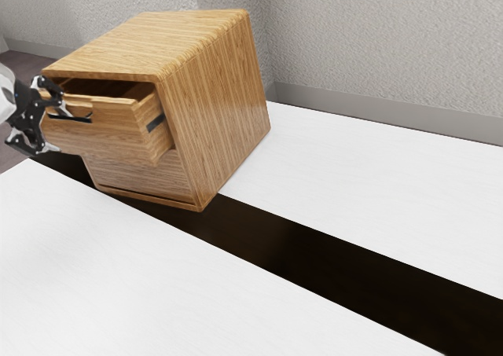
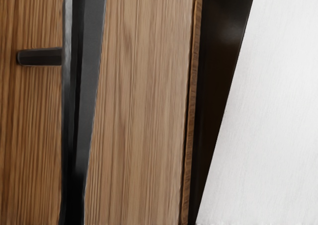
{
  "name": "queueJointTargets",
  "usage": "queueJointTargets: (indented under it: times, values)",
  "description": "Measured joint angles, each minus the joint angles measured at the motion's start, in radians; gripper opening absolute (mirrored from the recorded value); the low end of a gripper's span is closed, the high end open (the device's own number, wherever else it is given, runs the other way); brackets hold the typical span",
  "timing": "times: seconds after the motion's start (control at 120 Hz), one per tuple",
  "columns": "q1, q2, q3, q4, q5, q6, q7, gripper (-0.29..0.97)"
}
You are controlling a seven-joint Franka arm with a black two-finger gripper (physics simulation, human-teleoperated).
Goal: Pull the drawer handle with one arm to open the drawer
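Note:
A wooden cabinet [image 1: 212, 97] stands tilted across a dark gap between two white surfaces. Its top drawer [image 1: 110, 124] is pulled partly out toward the exterior view's left, and the hollow behind its front shows. The lower drawer [image 1: 137, 175] sits flush. My black gripper [image 1: 39, 116] is at the top drawer's front, its fingers above and below the thin dark handle [image 1: 71, 117] and wide apart. In the wrist view the handle bar [image 2: 82, 106] runs as a long dark strip just under my hand, with one mounting post [image 2: 39, 56] against the wood front [image 2: 144, 106].
A white tabletop [image 1: 118, 277] lies in front and another [image 1: 377, 183] behind, with a dark strip [image 1: 314, 254] between them. A grey wall [image 1: 377, 34] rises behind the cabinet. The white surface [image 2: 268, 135] lies beside the cabinet's edge in the wrist view.

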Motion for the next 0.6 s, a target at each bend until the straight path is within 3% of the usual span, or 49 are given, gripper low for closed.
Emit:
queueJointTargets:
  times: [0.175, 0.35, 0.6]
  values:
    - [0.066, 0.001, -0.042, -0.042, -0.023, -0.003, -0.003, 0.53]
    - [0.105, 0.001, -0.06, -0.071, -0.034, -0.003, -0.006, 0.61]
    - [0.183, 0.0, -0.109, -0.118, -0.052, 0.003, -0.009, 0.39]
